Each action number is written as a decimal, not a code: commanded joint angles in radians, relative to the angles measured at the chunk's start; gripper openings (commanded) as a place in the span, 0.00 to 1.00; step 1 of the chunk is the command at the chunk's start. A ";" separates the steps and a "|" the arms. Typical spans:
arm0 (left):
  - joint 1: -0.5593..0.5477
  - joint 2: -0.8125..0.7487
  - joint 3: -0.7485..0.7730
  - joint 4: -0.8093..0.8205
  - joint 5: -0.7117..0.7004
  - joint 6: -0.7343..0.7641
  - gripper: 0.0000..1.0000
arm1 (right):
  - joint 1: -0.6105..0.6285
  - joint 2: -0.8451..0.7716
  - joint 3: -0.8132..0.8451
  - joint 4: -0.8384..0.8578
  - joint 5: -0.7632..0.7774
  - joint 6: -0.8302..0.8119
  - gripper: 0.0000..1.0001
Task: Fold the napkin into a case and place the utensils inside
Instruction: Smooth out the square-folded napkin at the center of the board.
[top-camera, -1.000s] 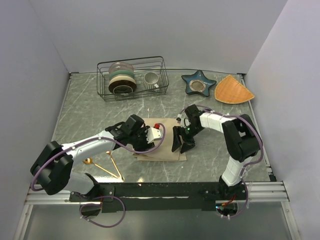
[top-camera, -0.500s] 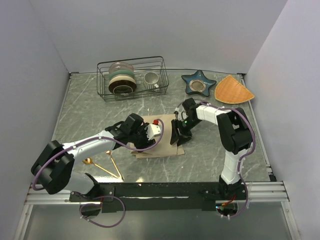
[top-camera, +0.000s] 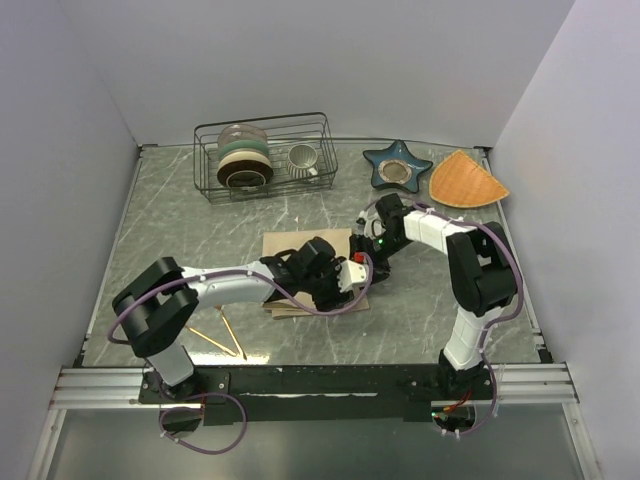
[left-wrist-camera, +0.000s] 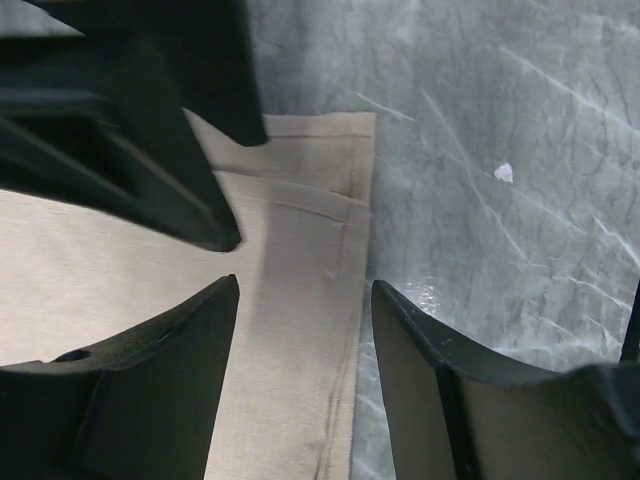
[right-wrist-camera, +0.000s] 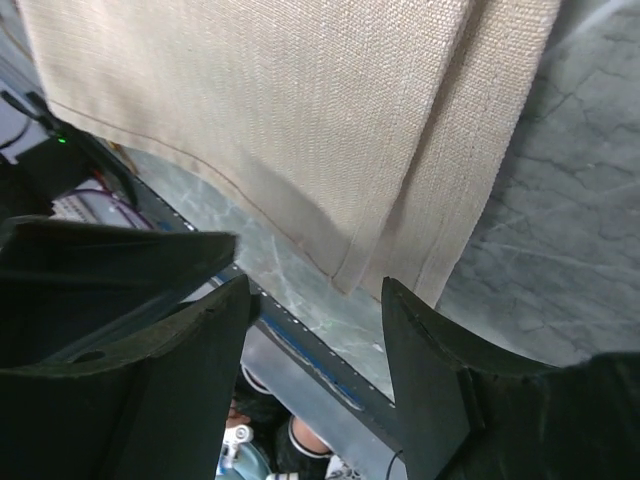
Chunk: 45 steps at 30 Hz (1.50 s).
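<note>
- The left gripper (left-wrist-camera: 300, 372) hovered with its jaws spread over an edge of the folded napkin (left-wrist-camera: 300, 300), gripping nothing.
- The right gripper (right-wrist-camera: 315, 360) was likewise parted and empty above the cloth.
- The utensils (top-camera: 233, 338) lay on the table (top-camera: 200, 220), left of the napkin.

Wire rack (top-camera: 322, 135), blue star dish (top-camera: 380, 160), orange wedge mat (top-camera: 466, 180)

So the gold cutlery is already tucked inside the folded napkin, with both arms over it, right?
No: the utensils lie on the table by the left arm, outside the napkin, as the top external view shows. Both arms are over the napkin.
</note>
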 joint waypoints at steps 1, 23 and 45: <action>-0.032 0.030 0.033 0.043 -0.018 -0.005 0.62 | -0.013 -0.049 -0.034 0.014 -0.058 0.028 0.62; -0.064 0.122 0.084 0.004 -0.066 -0.023 0.38 | -0.014 0.040 -0.071 0.032 -0.023 0.011 0.62; -0.024 0.089 0.119 -0.042 0.014 -0.041 0.38 | -0.013 0.040 -0.072 0.026 0.000 0.002 0.67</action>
